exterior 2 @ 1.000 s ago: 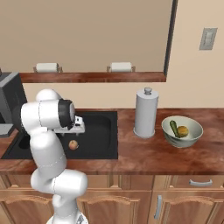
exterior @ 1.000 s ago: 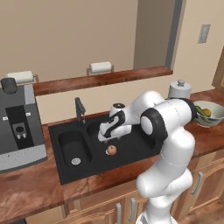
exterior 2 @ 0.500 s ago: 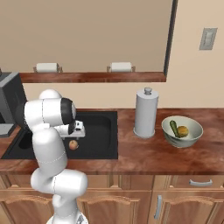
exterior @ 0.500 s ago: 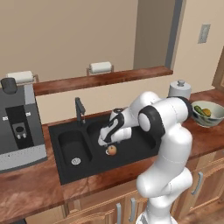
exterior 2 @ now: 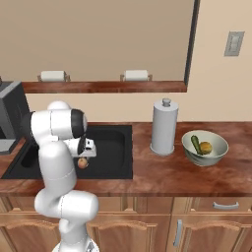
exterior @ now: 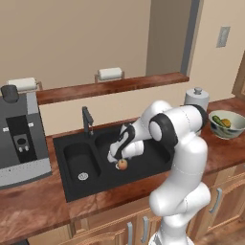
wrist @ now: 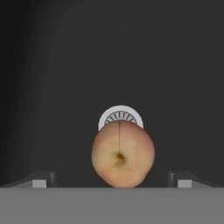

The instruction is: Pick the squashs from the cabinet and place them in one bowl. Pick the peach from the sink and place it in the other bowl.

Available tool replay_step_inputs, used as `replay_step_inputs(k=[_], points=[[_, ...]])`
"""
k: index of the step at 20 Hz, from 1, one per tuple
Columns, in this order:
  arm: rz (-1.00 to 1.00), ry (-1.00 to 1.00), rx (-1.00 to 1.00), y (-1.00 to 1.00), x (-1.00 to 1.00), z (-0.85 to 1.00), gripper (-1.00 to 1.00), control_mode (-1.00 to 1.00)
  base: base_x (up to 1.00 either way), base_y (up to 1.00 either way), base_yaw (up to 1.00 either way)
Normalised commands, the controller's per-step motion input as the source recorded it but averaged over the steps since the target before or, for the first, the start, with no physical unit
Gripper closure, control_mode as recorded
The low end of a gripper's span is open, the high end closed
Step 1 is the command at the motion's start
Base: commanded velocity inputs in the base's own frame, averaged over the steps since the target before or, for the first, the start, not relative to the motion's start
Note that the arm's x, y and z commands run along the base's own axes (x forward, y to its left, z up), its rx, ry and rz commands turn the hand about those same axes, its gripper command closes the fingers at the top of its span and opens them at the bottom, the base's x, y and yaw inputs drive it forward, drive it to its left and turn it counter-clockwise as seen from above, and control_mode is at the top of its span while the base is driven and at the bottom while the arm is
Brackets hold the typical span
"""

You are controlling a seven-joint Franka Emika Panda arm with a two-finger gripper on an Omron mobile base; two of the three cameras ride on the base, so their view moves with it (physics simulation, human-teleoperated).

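Two-finger gripper point(wrist: 112, 183) jaws spread, straddling round orange-yellow peach point(wrist: 123, 154) on matte black sink point(exterior: 158, 160) floor; round fruit may roll off during closing.

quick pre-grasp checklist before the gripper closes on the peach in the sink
1. Gripper open: ok, fingertips stand wide on both sides of the fruit.
2. Peach centred between the fingertips: ok in the hand view.
3. Peach resting in the sink basin: ok, it lies partly over the drain.
4. Fingers low enough to close around the peach: cannot tell.
5. Squashes already in the pale bowl: ok.
6. Dark bowl ready for the peach: cannot tell.
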Motion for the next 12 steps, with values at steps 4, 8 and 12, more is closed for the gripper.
replay_step_inputs(k=[4,8,12], points=[[0.00,0.00,0.00,0.00,0.00,-0.21,-1.00,-1.00,0.00,0.00,0.00],[0.00,0.00,0.00,0.00,0.00,-0.15,-1.00,-1.00,0.00,0.00,0.00],[0.00,0.00,0.00,0.00,0.07,-0.12,-1.00,-1.00,0.00,0.00,0.00]])
